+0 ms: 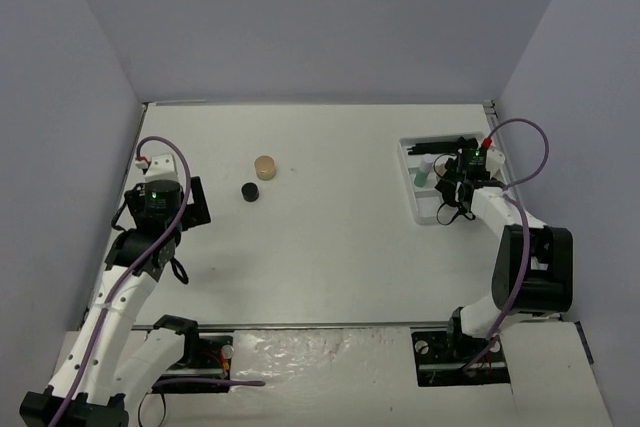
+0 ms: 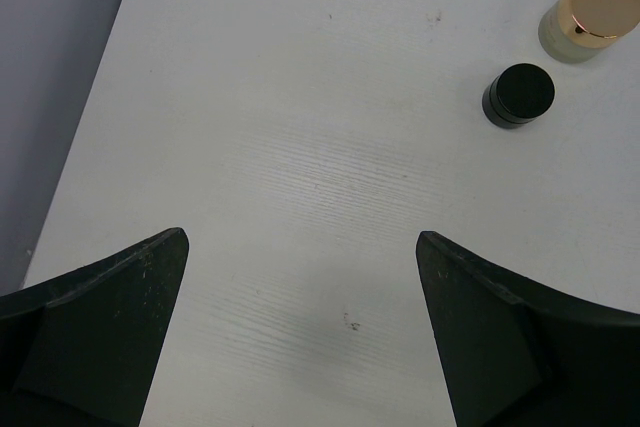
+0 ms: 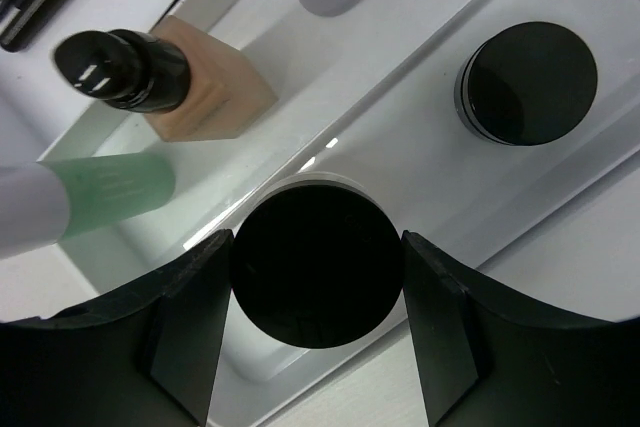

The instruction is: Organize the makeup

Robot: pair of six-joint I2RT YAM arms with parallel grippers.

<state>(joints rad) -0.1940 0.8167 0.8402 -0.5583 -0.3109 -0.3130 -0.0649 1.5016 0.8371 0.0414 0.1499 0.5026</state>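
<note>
Right gripper (image 3: 317,247) clamps 1 black jar (image 3: 317,282) at the tray (image 1: 418,209) rim; left gripper (image 2: 302,237) gapes empty over open table (image 2: 300,97) by its left edge.

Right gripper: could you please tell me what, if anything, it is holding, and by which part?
The round black jar, pinched across its opposite sides by the right gripper.

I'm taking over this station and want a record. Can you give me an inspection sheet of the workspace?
Surface: white table, small marks.
Job's things: tan jar and loose black jar on the table; tan bottle, green bottle and stored black jar in the white tray.
Clutter: nothing seen.
Claws: left claw open, empty; right claw shut on gripped black jar over tray.
Cables: purple cables along each arm.
Surroundings: plain grey walls.
</note>
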